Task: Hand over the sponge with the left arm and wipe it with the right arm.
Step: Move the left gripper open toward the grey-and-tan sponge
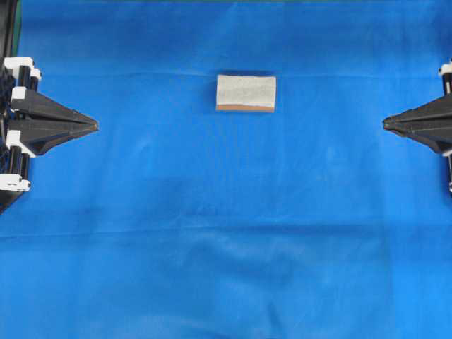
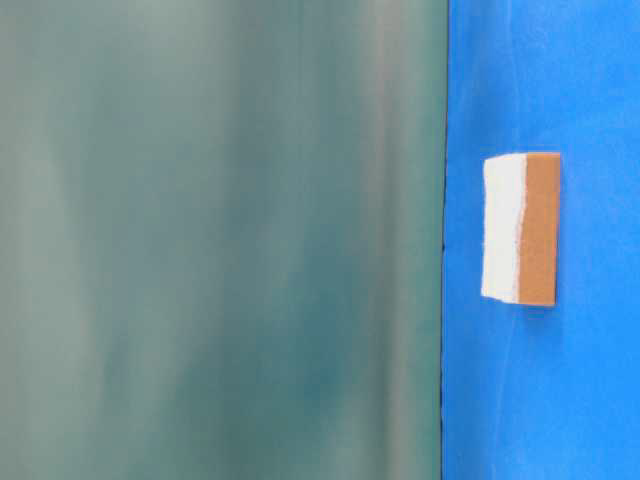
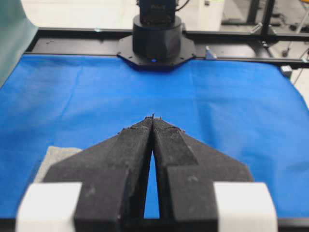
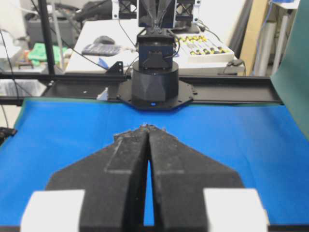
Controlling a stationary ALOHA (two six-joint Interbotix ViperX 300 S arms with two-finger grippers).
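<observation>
The sponge [image 1: 246,92] lies flat on the blue cloth, pale grey speckled top up, thin orange-brown layer along its near edge. The table-level view shows the sponge [image 2: 520,228] side-on, white and orange-brown. A corner of the sponge [image 3: 55,157] peeks out left of the left fingers. My left gripper [image 1: 95,126] is at the far left edge, shut and empty, well apart from the sponge. My right gripper [image 1: 385,124] is at the far right edge, also shut and empty. In both wrist views the left gripper [image 3: 153,117] and right gripper [image 4: 148,128] have their tips touching.
Blue cloth [image 1: 226,247] covers the whole table, with soft wrinkles near the front. A green backdrop [image 2: 220,240] fills most of the table-level view. Each wrist view faces the other arm's black base [image 3: 157,41] [image 4: 155,84] on a black rail.
</observation>
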